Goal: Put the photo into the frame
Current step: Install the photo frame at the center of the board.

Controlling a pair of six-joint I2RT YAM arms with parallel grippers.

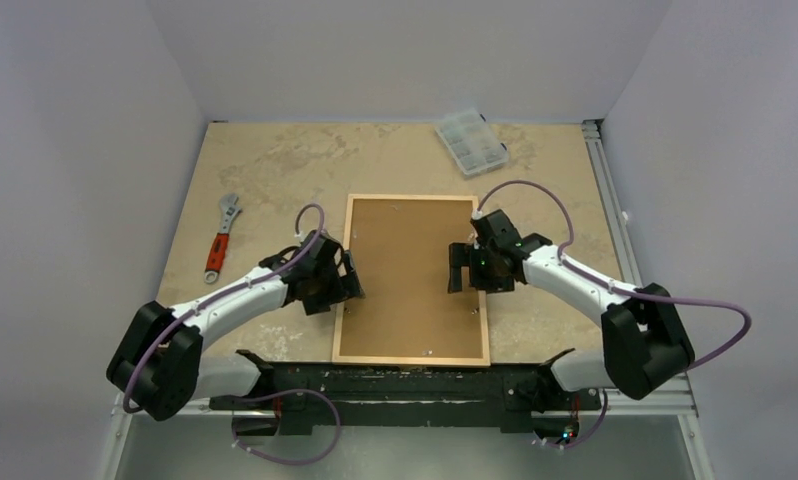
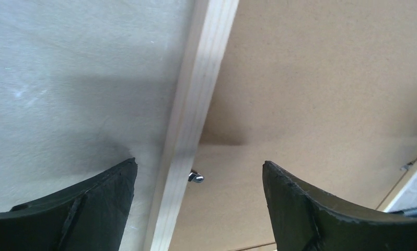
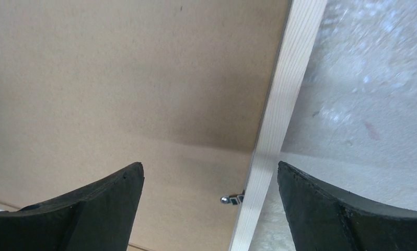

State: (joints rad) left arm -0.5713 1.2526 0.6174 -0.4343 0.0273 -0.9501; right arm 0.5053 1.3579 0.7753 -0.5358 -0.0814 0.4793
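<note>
The frame [image 1: 412, 197] lies flat at the middle of the table [image 1: 275, 170], its long sides running from the near edge toward the far one, with the backing board [image 1: 410, 270] lying inside it. The left gripper [image 1: 351, 282] hangs over the frame's left rail, one finger over the table and the other over the board; the right gripper [image 1: 459, 270] straddles the right rail the same way. A turn clip [image 2: 196, 177] sits on the inner side of the left rail, and another clip [image 3: 230, 199] on the inner side of the right rail. A wrench [image 1: 221, 236] lies left of the frame, well apart. A compartment box [image 1: 470, 141] sits behind the frame, near the far edge.
</note>
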